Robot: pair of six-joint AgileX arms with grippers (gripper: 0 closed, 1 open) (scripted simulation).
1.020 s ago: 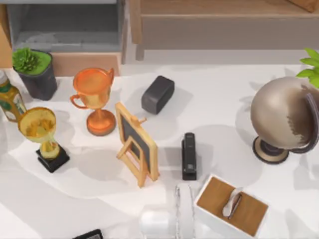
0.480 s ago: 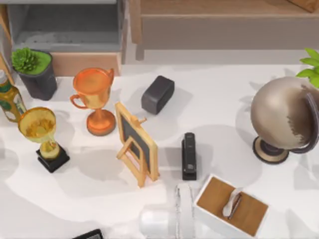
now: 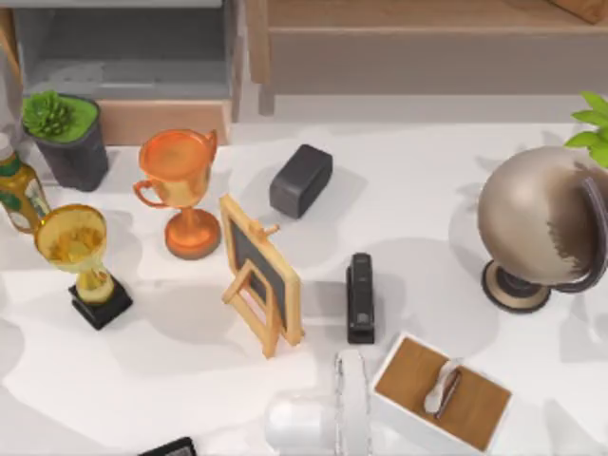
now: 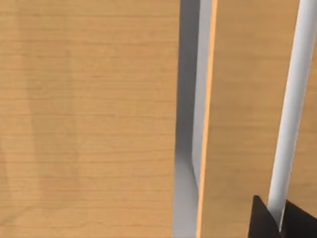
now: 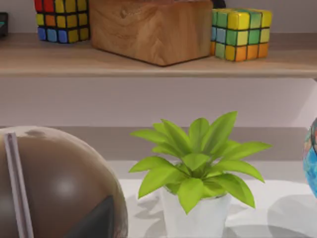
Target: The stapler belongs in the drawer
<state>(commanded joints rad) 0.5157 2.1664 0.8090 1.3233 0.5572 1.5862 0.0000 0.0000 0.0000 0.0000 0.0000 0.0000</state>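
The slim black stapler (image 3: 360, 296) lies flat on the white table, right of the little chalkboard easel (image 3: 261, 275) and just behind the tissue box (image 3: 442, 391). At the back left the drawer (image 3: 161, 122) stands pulled out, its grey floor bare behind the tan front panel. In the left wrist view my left gripper (image 4: 277, 224) is a dark shape close against a light wooden panel (image 4: 89, 119), at a white bar (image 4: 292, 114). In the right wrist view a dark piece of my right gripper (image 5: 96, 220) sits in front of the globe (image 5: 54, 183).
A dark-grey block (image 3: 300, 180), an orange trophy (image 3: 180, 190), a gold trophy (image 3: 81, 255), a potted succulent (image 3: 62, 133) and a bottle (image 3: 17, 190) stand between the stapler and the drawer. The globe (image 3: 541, 228) is at the right, and a long shelf (image 3: 427, 38) runs along the back.
The shadow over the table's front left has slid off toward the lower left. A tan strip at the left edge beside the drawer has narrowed. The stapler has not moved.
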